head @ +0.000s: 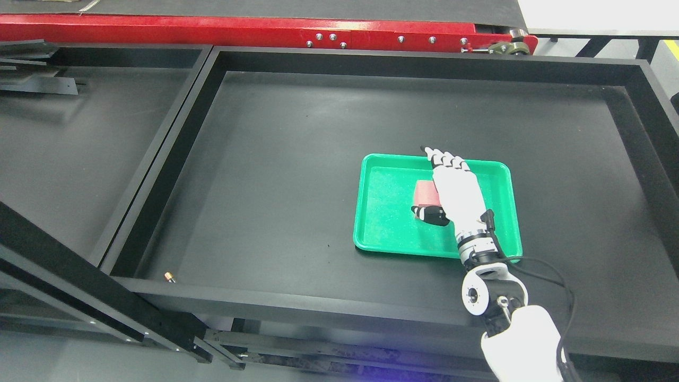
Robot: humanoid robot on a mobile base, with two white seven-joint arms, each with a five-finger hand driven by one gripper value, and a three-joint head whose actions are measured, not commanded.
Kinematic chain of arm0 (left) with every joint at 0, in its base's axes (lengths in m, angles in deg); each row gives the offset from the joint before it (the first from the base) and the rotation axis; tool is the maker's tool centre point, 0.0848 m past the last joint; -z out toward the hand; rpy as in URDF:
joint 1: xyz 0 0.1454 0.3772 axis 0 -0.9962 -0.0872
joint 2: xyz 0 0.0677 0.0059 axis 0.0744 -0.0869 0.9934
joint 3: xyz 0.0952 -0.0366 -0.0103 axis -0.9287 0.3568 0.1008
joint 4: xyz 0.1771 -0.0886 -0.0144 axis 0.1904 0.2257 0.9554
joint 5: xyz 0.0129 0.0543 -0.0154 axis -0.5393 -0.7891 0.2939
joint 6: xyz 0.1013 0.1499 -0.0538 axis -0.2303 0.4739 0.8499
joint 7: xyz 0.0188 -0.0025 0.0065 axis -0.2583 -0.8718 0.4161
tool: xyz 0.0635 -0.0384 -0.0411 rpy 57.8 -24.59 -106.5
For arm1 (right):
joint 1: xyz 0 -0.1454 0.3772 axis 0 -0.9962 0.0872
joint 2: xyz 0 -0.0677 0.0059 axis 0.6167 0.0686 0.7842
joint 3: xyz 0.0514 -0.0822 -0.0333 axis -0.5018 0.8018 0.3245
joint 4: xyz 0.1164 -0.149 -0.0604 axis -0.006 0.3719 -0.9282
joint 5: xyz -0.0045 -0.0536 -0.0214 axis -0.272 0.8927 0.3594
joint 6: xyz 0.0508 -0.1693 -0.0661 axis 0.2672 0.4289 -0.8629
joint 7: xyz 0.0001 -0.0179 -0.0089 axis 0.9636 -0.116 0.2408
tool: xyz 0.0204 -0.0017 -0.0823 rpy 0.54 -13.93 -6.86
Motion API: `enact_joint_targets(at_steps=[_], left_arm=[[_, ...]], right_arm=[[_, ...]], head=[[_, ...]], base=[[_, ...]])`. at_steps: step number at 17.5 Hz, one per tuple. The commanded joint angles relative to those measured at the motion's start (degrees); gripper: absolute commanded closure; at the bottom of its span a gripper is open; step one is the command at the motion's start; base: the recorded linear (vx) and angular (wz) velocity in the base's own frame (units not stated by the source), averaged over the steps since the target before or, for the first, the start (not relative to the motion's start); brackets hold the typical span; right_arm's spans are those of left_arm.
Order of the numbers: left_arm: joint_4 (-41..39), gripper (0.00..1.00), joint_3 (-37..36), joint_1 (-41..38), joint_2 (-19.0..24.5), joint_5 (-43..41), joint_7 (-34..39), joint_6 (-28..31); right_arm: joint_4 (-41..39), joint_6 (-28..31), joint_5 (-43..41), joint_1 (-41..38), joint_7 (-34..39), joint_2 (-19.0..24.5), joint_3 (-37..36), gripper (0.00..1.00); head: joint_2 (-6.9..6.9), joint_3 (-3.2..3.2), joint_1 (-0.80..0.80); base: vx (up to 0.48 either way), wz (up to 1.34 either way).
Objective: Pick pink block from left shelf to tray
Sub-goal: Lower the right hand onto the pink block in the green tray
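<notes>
The right hand (451,188) reaches in from the lower right of the frame and hangs over the green tray (379,233), right of centre. Its fingers (443,157) stretch out straight toward the tray's far rim, released, gripping nothing; the thumb (429,214) juts out to the left. The pink block (424,193) lies in the tray just left of the palm, partly hidden by it, and whether the hand touches it I cannot tell. The tray sits on the black bench (286,159) inside a raised black frame. A second black bay (74,159) fills the left of the frame, and a red beam (212,29) runs along the top. A small brass piece (170,277) lies at the bench's lower-left corner.
</notes>
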Motion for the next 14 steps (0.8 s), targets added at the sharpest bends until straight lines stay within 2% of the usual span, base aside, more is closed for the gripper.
enact_joint_targets(at_steps=[1, 4, 7, 14], left_arm=[[-1.0, 0.00, 0.0, -1.1, 1.0, 0.0, 0.0, 0.0], [-1.0, 0.00, 0.0, -1.1, 1.0, 0.0, 0.0, 0.0], [-1.0, 0.00, 0.0, -1.1, 1.0, 0.0, 0.0, 0.0], [-1.0, 0.00, 0.0, -1.1, 1.0, 0.0, 0.0, 0.0]], right_arm=[[3.6, -0.7, -1.1, 1.3, 2.1, -1.0, 0.0, 0.02], [4.8, -0.9, -1.8, 1.8, 5.3, -1.0, 0.0, 0.02], [5.1, -0.9, -4.4, 2.1, 6.0, -1.0, 0.0, 0.02], [7.3, -0.9, -4.4, 2.1, 7.2, -1.0, 0.1, 0.02]], head=[[0.00, 0.00, 0.00], [0.00, 0.00, 0.00], [0.00, 0.00, 0.00], [0.00, 0.00, 0.00]], base=[[0.028, 0.00], [0.027, 0.00], [0.028, -0.01], [0.032, -0.02]])
